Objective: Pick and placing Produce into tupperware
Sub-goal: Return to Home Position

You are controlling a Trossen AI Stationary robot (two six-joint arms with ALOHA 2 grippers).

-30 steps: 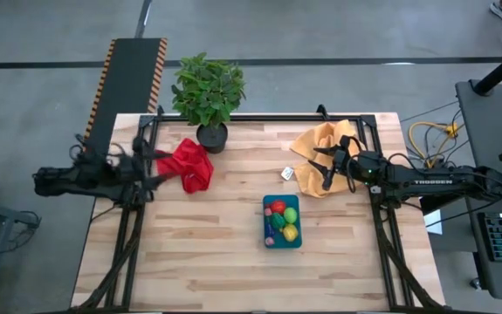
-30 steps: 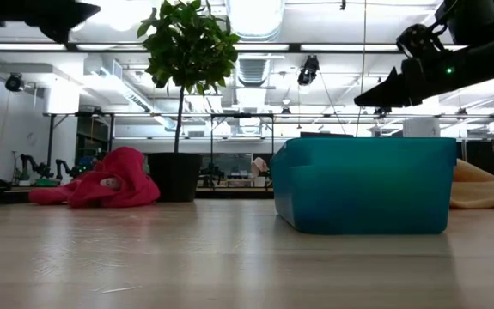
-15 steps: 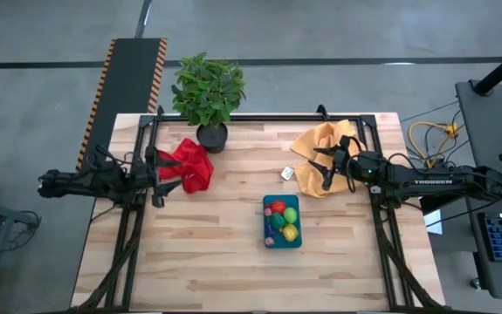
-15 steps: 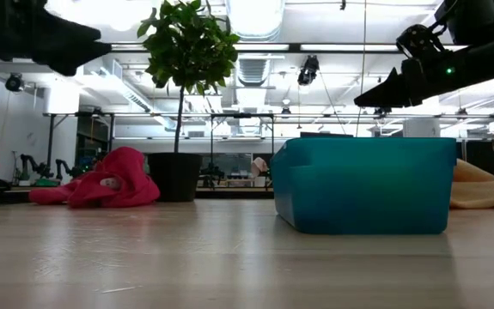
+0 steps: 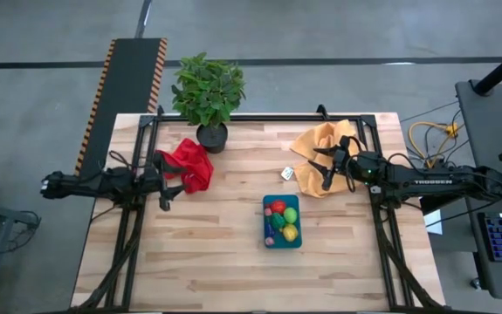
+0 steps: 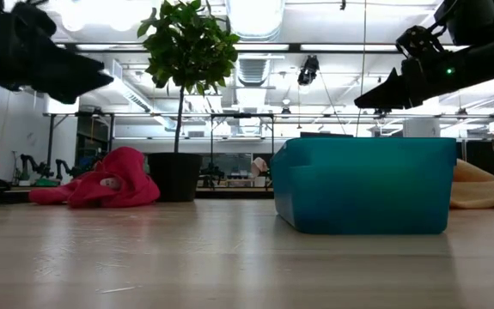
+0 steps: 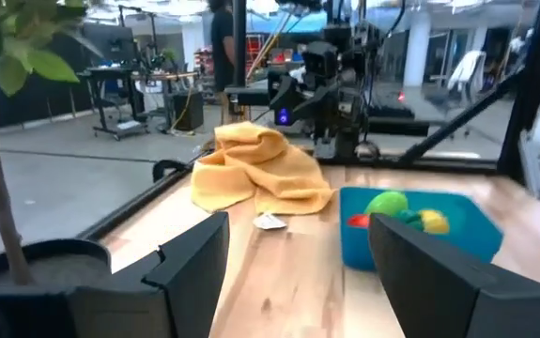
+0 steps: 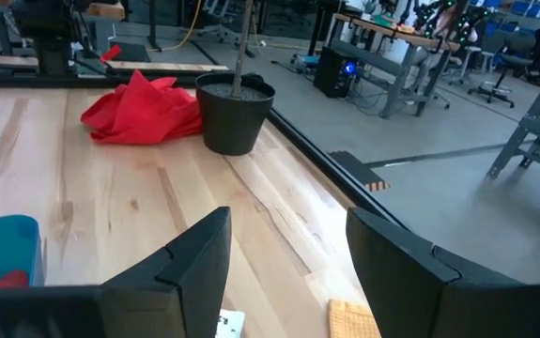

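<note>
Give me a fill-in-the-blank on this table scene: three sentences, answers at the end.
The produce lies ____ the tupperware.
The right gripper hangs above the yellow cloth, fingers ____.
The left gripper, near the red cloth, holds ____.
Missing words: inside; open; nothing.
</note>
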